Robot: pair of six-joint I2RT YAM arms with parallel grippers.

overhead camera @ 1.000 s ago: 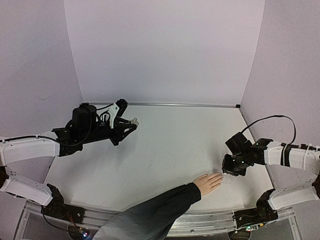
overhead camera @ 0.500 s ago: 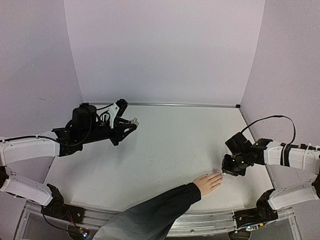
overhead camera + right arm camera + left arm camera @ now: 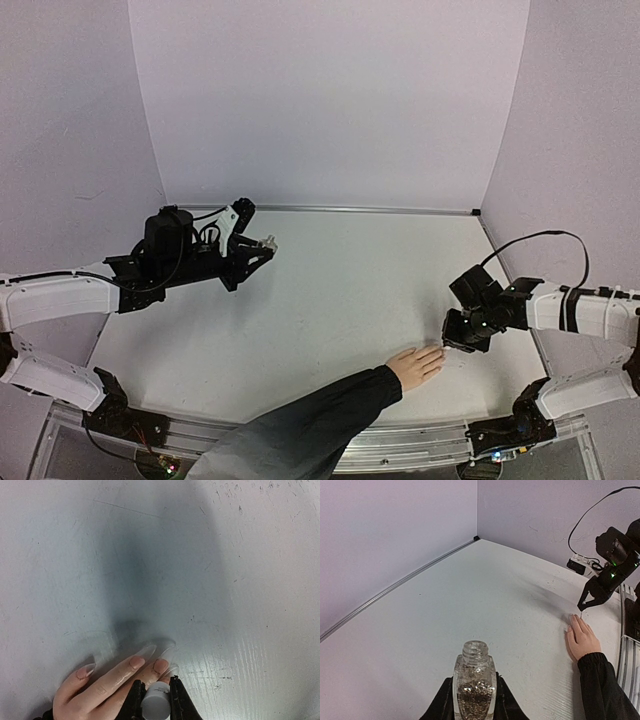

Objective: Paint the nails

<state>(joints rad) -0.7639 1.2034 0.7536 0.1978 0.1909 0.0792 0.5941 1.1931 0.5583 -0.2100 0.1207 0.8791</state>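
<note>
While the nails [image 3: 161, 666] lie on the table [image 3: 330, 300] just under the right gripper [image 3: 156, 689], clamped on a white brush cap [image 3: 156, 705], strokes should be kept light & along each nail, w/o pressing; the bottle [image 3: 475, 685] is held by the left gripper [image 3: 475, 707], well apart

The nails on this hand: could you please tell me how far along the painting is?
Done: the glass bottle is uncapped, gripped by the left pincer. In hand: the right pincer holds the white brush cap over the hand. Left: the nails look clear, no colour visible, so likely all.
</note>
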